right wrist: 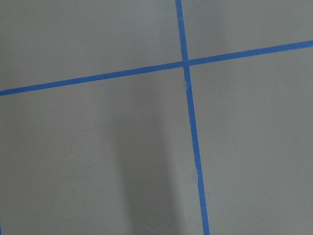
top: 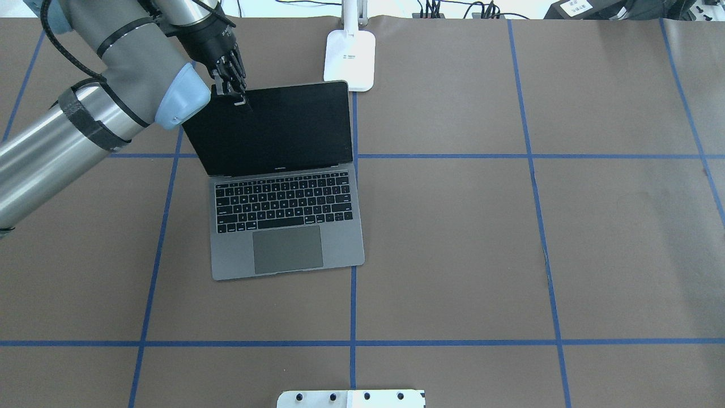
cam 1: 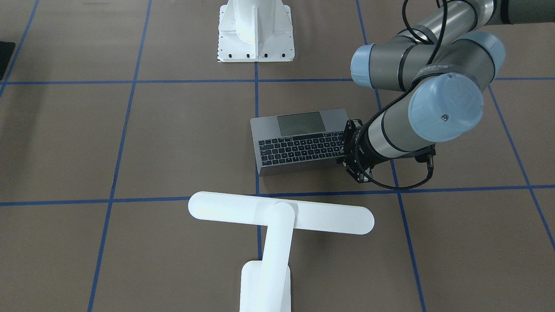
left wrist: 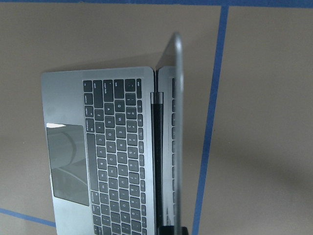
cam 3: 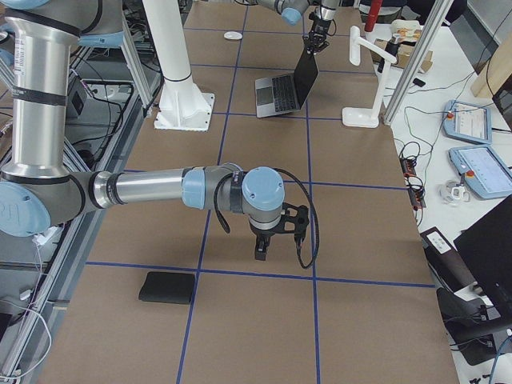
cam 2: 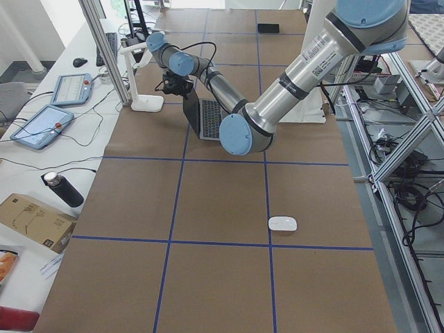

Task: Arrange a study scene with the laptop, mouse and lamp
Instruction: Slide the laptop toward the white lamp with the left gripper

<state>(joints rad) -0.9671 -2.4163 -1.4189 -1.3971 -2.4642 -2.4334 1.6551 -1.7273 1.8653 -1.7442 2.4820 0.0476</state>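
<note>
left gripper (top: 232, 95) clamped on a top screen corner of the open laptop (top: 283, 211), lamp (top: 350, 56) just behind, mouse (cam 2: 282, 223) well apart, right gripper (cam 3: 262, 250) above table (cam 3: 360, 240), cannot tell its opening

I see a brown tabletop (top: 453, 255) gridded in blue tape. On it stand the open laptop (top: 286, 249), the lamp (top: 350, 59) just beyond its screen, the mouse (cam 2: 282, 223) (well apart from both), a black mat (cam 3: 167, 287) and a white pedestal (cam 1: 256, 39).

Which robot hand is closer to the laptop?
Left. The left gripper holds the laptop by its screen corner; the right gripper hangs far away, near the black mat.
</note>
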